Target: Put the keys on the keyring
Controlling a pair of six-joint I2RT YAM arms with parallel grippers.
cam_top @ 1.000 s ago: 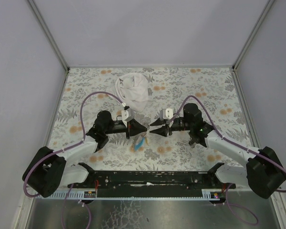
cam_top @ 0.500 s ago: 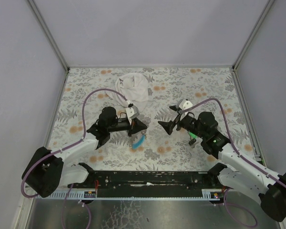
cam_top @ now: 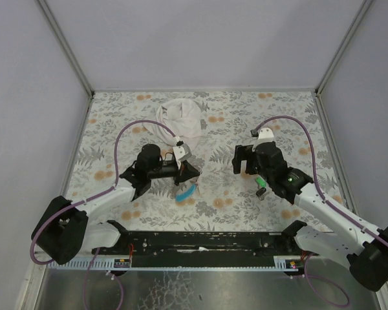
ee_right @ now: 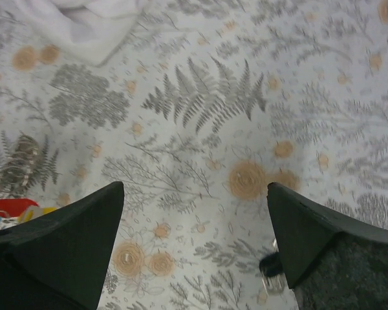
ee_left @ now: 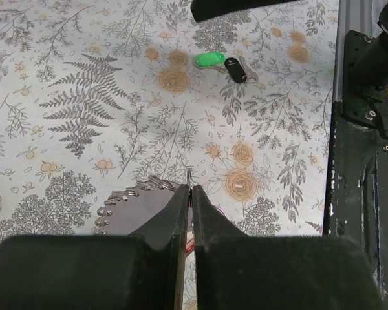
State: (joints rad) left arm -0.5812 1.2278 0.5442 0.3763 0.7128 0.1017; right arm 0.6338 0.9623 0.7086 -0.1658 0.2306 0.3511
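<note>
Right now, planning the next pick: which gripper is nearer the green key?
Right. The green key lies just behind the right gripper, under its wrist; the left gripper, jaws shut on the keyring, sits well off to the key's left.

Green key (ee_left: 210, 59), perhaps black key (ee_left: 233, 68)

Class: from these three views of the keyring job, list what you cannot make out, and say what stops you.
- Left wrist view: what the shut left gripper pinches; only a metal sliver shows, and its fingers cover most of the grey strap.
- Right wrist view: red and yellow key heads, cut by a finger and the left edge.
- Top view: the green key, tiny, partly under the right arm.
</note>
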